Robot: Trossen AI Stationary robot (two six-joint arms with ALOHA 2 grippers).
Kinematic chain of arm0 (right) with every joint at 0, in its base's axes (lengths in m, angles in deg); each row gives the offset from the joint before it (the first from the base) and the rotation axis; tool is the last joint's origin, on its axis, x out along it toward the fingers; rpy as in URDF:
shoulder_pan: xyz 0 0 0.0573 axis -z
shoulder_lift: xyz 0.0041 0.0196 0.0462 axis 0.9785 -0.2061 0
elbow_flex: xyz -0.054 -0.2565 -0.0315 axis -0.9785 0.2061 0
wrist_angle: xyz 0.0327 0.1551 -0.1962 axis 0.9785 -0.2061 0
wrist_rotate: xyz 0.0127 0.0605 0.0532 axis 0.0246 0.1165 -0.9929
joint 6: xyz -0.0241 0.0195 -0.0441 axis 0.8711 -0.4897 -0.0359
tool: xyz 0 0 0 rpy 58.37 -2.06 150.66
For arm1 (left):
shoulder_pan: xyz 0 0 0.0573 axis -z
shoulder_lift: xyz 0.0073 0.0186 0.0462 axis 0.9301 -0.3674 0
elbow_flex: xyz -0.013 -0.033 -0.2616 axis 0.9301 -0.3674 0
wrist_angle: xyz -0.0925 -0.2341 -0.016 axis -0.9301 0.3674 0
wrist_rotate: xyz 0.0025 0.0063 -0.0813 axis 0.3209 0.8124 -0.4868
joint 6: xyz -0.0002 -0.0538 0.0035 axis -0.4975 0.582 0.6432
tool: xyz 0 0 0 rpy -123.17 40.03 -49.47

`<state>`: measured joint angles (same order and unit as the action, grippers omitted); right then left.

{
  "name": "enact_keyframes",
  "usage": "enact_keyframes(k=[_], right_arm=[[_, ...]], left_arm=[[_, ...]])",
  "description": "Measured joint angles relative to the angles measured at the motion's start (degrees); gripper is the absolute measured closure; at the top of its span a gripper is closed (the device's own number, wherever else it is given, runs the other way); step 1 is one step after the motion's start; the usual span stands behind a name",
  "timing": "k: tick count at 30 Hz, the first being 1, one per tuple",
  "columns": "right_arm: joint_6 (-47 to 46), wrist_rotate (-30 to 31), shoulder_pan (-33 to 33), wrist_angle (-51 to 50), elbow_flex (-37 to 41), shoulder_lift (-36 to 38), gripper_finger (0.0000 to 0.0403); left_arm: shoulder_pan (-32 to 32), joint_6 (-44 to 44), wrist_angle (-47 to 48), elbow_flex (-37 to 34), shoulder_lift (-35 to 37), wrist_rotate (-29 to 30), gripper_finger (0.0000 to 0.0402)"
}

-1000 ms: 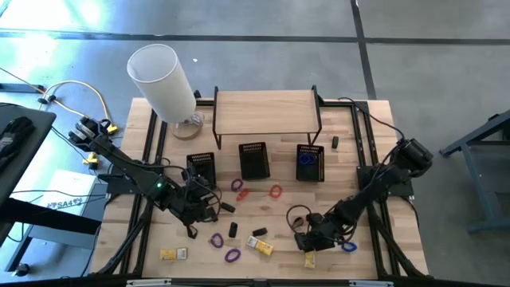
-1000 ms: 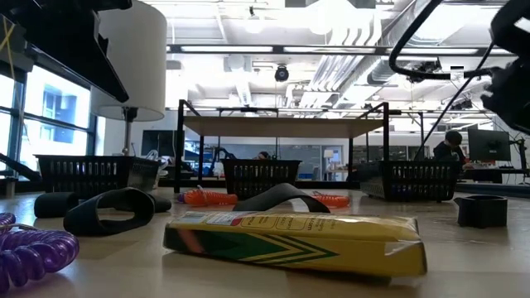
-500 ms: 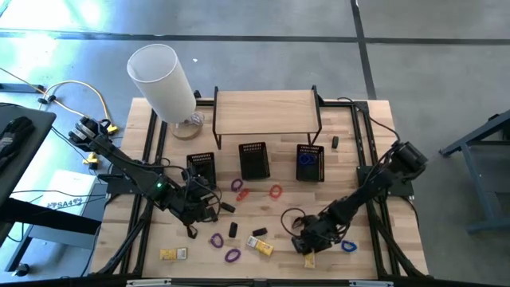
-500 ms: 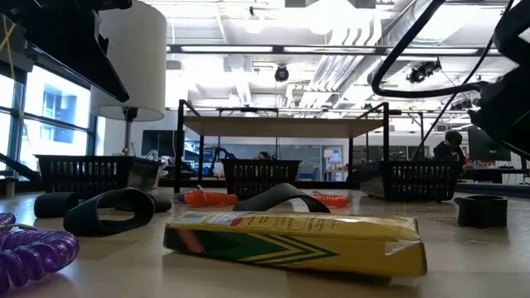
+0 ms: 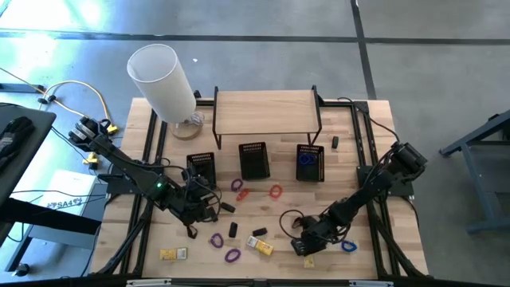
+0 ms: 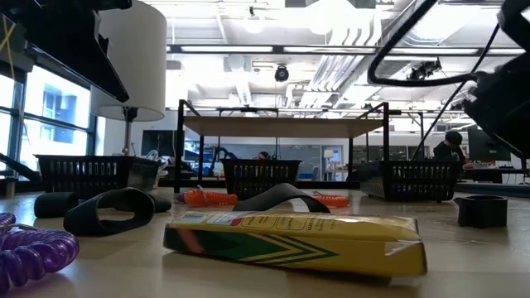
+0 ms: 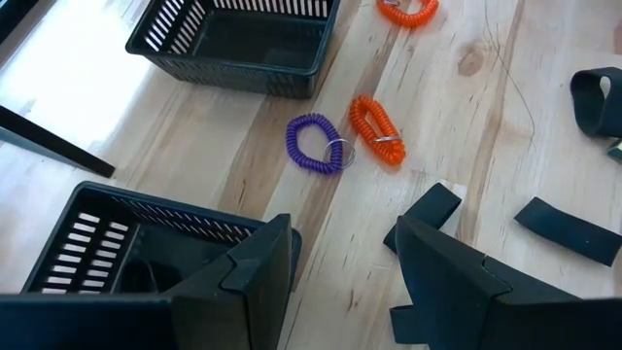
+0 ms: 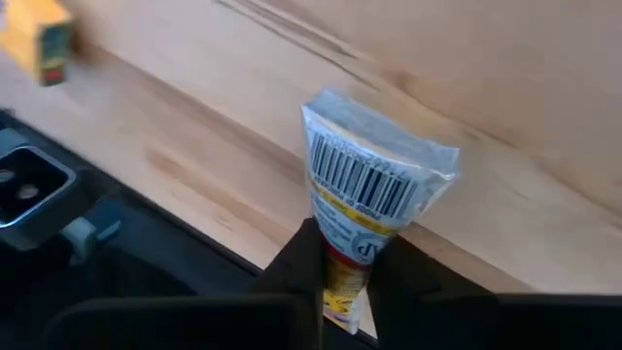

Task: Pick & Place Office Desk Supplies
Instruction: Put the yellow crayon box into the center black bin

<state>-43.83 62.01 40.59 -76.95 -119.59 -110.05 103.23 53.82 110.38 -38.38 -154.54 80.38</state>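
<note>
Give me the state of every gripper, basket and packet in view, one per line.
right gripper, shut on the yellow packet's end.
yellow packet, pinched at one end, barcode end free.
left gripper, open, holding nothing.
middle basket, upright, empty.
right basket, upright, holds a blue loop.
crayon box, lying flat.

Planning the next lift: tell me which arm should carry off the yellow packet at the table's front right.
Right. The right gripper is pinched on the yellow packet at the front right edge. The left gripper hangs open beside the left basket, far from it.
</note>
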Motion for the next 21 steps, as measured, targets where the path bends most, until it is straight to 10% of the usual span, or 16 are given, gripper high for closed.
enact_keyframes(k=[21], right_arm=[[38.57,15.8,12.13,14.55,0.12,14.02,0.037]], left_arm=[[0.0,0.02,-3.56,0.0,0.0,-0.07,0.0223]])
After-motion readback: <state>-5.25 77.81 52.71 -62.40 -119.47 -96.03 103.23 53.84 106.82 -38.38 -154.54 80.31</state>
